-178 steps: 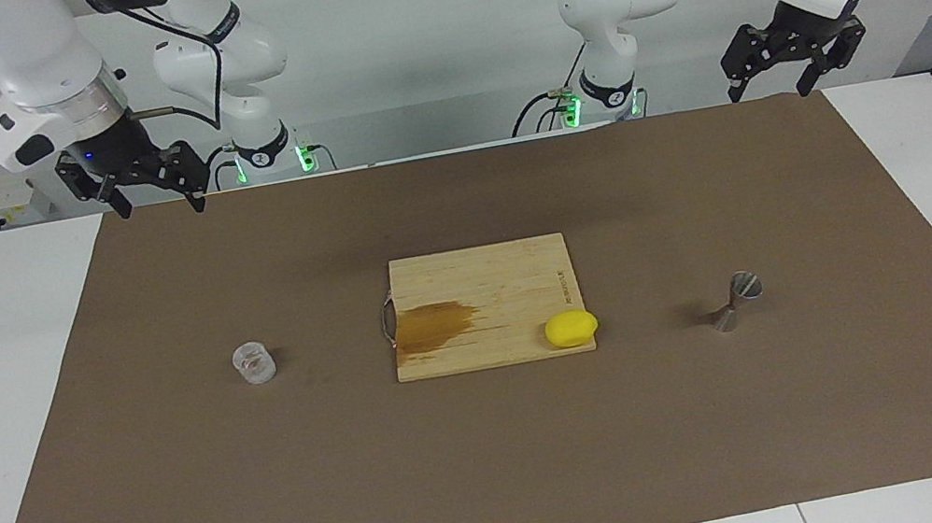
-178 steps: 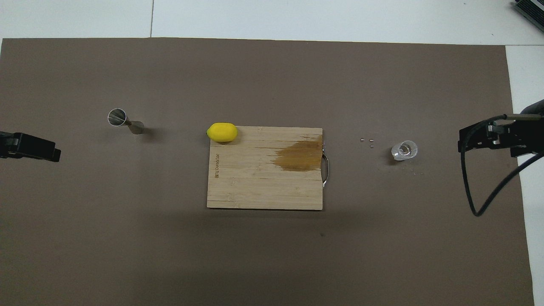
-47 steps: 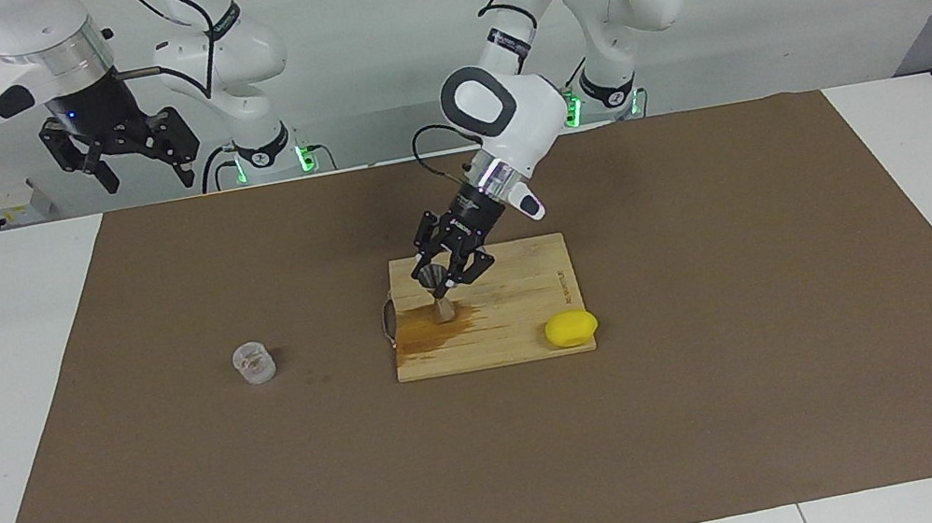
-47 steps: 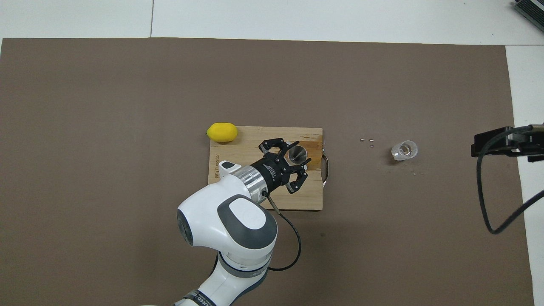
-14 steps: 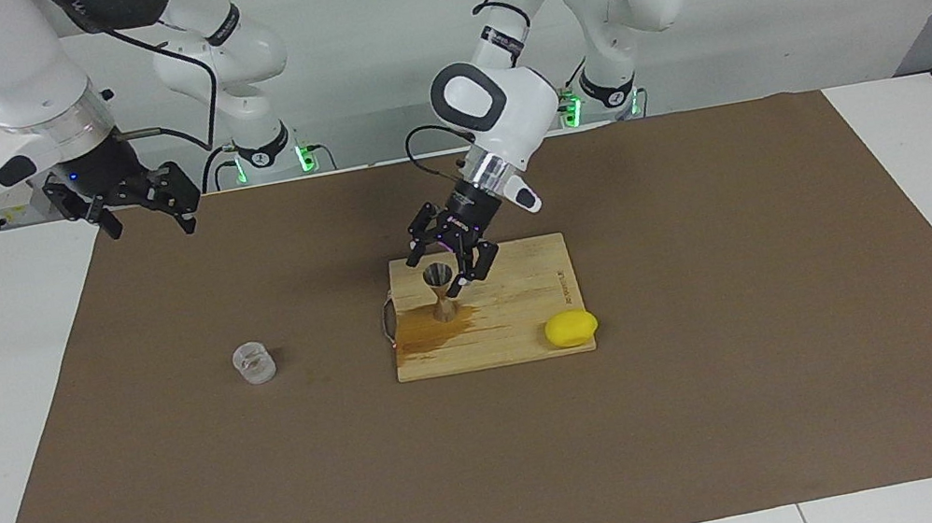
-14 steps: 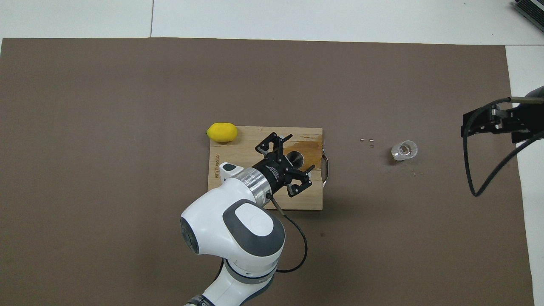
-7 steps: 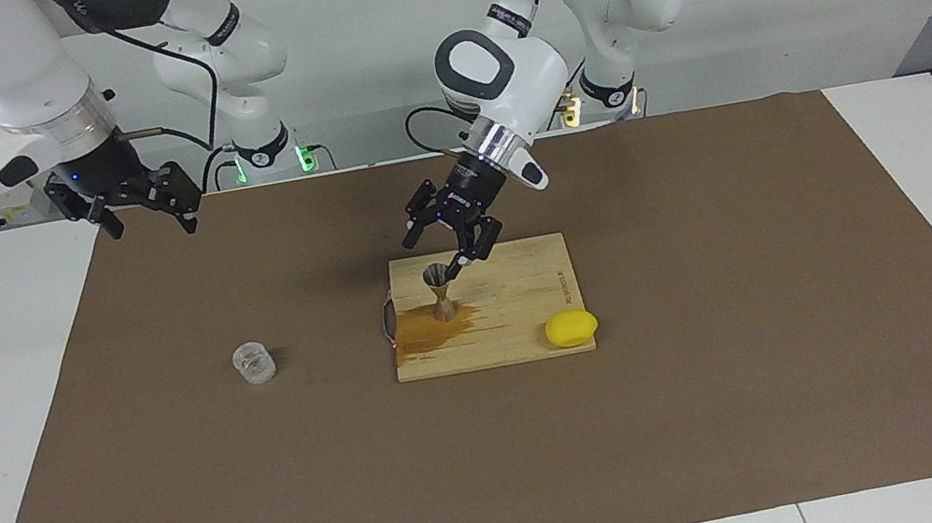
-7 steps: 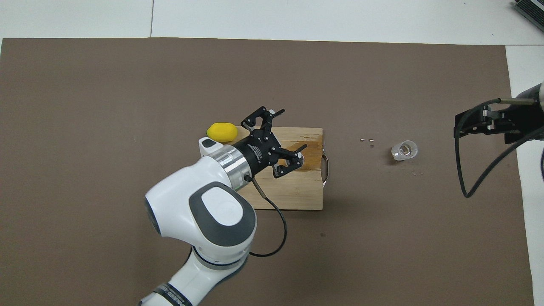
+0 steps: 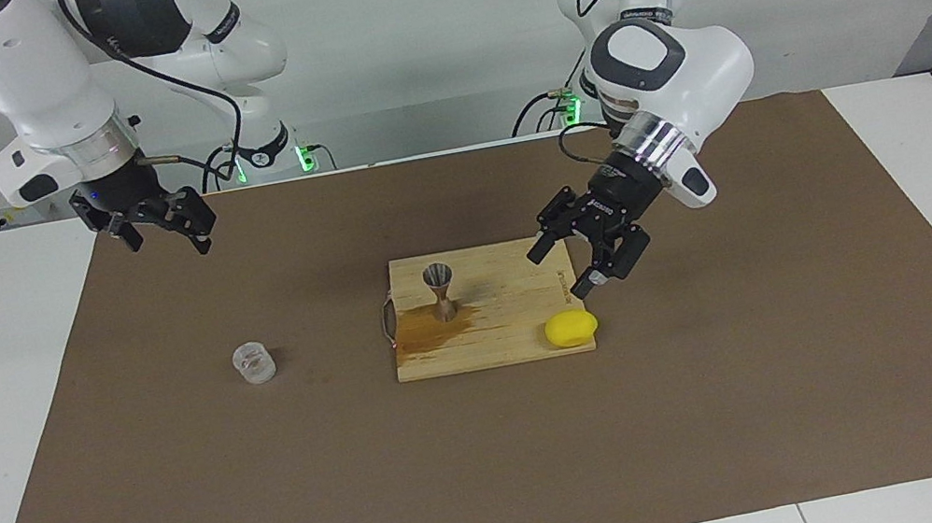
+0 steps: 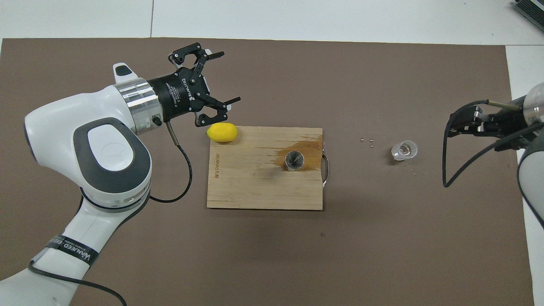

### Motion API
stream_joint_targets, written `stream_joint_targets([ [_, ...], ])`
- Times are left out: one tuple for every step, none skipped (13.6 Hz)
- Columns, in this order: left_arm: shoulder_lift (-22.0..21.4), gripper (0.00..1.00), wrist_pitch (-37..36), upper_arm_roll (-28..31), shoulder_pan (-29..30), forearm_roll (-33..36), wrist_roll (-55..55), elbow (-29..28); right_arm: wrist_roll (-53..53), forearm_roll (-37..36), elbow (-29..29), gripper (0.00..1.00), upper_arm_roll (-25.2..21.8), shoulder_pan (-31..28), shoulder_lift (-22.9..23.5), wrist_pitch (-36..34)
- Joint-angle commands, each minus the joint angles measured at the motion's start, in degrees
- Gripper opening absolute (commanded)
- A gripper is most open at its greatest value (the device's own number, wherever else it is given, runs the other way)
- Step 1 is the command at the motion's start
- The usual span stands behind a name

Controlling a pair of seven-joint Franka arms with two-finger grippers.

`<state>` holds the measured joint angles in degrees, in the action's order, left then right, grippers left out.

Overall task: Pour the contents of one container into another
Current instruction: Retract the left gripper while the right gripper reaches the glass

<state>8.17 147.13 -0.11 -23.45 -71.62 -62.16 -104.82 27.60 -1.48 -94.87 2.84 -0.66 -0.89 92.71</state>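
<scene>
Metal jigger (image 9: 440,290) upright, hourglass, on wooden board (image 9: 524,327)

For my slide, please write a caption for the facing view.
Jigger stands on cutting board; open left gripper raised beside it, glass cup untouched.

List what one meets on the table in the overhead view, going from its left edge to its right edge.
Lemon → cutting board → jigger on the board's stain → three small beads → glass cup.

yellow lemon (image 9: 571,328), silver jigger (image 9: 440,290), brown mat (image 9: 730,369)
</scene>
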Motion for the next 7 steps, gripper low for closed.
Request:
stream_joint_targets([
  [-3.0,1.00,-1.1,0.0,2.3,10.1,-0.6,-0.9,19.3,3.1,-6.2,1.00,0.1,-1.4,-4.0,1.3],
  [-3.9,1.00,-1.3,0.0,3.2,14.8,-0.7,-1.8,24.0,6.8,-6.7,1.00,0.0,-2.2,-4.2,2.8],
  [-5.1,1.00,-2.1,0.0,3.7,19.5,-0.7,-2.9,27.8,10.1,-8.0,1.00,0.0,-4.2,-4.3,5.2],
  [-5.7,1.00,-4.9,0.0,4.5,24.6,-0.7,-3.2,29.3,11.4,-8.8,1.00,0.0,-5.3,-4.2,5.9],
  [-5.8,1.00,-9.4,0.2,5.2,31.9,-0.7,-2.8,29.6,12.4,-9.1,1.00,0.0,-6.0,-3.6,6.3],
  [-6.4,1.00,-13.6,0.3,5.5,41.4,-0.6,-2.6,30.5,14.4,-9.5,1.00,0.0,-7.3,-2.5,6.7],
  [-7.0,1.00,-16.1,0.2,5.7,49.7,-0.6,-2.6,32.2,17.4,-9.6,1.00,0.0,-8.9,-1.3,7.0],
])
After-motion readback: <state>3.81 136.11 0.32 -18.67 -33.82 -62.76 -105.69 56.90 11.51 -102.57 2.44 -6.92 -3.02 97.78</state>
